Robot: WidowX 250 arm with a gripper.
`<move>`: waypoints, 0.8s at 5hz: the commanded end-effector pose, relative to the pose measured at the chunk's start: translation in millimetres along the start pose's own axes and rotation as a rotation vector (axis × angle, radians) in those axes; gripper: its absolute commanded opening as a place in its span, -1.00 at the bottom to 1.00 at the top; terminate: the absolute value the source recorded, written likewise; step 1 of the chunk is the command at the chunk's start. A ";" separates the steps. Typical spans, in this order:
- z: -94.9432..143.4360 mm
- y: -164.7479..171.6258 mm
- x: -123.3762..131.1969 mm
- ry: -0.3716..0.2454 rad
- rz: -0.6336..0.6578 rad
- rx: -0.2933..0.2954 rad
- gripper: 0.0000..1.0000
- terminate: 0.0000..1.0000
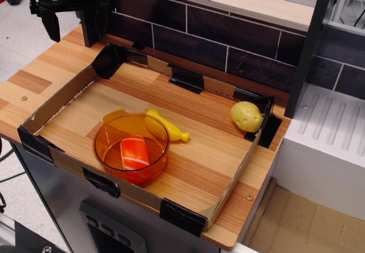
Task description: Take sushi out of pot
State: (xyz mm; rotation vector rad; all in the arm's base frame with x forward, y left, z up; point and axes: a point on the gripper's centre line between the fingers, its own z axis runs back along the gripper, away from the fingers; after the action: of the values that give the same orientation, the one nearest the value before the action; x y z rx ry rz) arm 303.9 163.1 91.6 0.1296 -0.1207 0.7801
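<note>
The sushi point(135, 152), an orange-red block with white stripes, lies inside the pot point(101, 150), a round translucent orange pot at the front left of the wooden tabletop. My black gripper point(71, 28) hangs at the far left corner, well behind and above the pot. Its two fingers stand apart with nothing between them.
A yellow banana-like toy point(167, 127) lies against the pot's far right side. A pale yellow potato-like lump point(246, 116) sits in the right corner. A low cardboard wall point(63, 99) with black tape rings the work area. A dark tiled wall point(228, 36) stands behind it, and a white sink unit point(331, 133) is to the right.
</note>
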 end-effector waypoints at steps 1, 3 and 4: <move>0.0 0.0 0.0 0.000 0.000 0.000 1.00 -1.00; 23.7 -3.5 -22.3 -0.014 0.104 -0.054 1.00 -1.00; 36.0 -8.0 -46.5 -0.013 0.109 -0.079 1.00 -1.00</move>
State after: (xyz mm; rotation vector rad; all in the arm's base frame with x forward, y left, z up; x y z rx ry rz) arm 269.1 114.2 102.8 0.0579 -0.1119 0.8830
